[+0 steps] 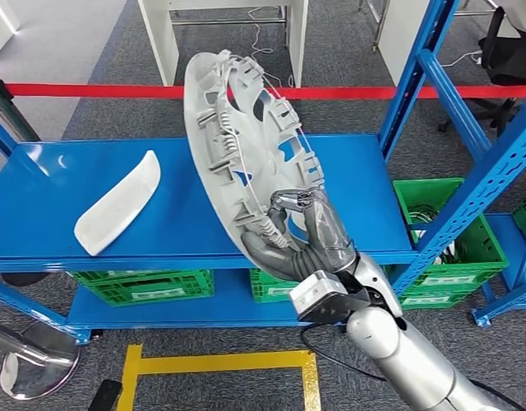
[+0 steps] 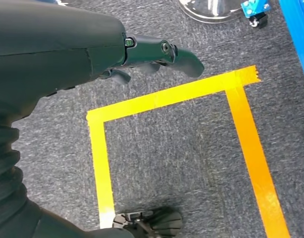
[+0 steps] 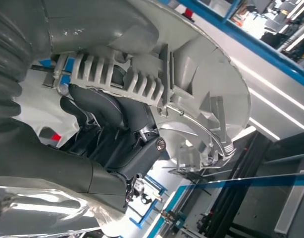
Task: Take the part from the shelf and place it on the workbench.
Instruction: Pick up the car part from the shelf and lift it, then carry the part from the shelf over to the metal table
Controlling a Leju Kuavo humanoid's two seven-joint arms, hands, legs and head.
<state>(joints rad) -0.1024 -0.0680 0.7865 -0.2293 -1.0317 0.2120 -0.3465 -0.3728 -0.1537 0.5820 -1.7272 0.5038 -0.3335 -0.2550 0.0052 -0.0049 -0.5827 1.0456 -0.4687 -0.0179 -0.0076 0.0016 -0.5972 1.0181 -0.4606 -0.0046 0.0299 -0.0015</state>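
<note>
The right hand (image 1: pixel 299 235) grips the lower rim of a large grey wheel cover (image 1: pixel 248 145), its fingers curled over the ribbed inner edge. The cover stands tilted on edge above the hand, lifted over the blue shelf (image 1: pixel 182 197), with its ribbed back side and wire ring facing the camera; whether its lower rim touches the shelf board is hard to tell from the head view. In the right wrist view the dark fingers (image 3: pixel 105 109) press against the cover's ribbed clips (image 3: pixel 117 79), with the rim curving away beyond them.

Well off to the left of the right hand, a white curved trim piece (image 1: pixel 118 204) lies flat on the shelf. Green crates (image 1: pixel 144 284) sit on the lower level beneath.

The left hand (image 2: pixel 150 54) hangs over grey carpet, holding nothing, its fingers stretched out loosely above a square of yellow floor tape (image 2: pixel 173 94).
</note>
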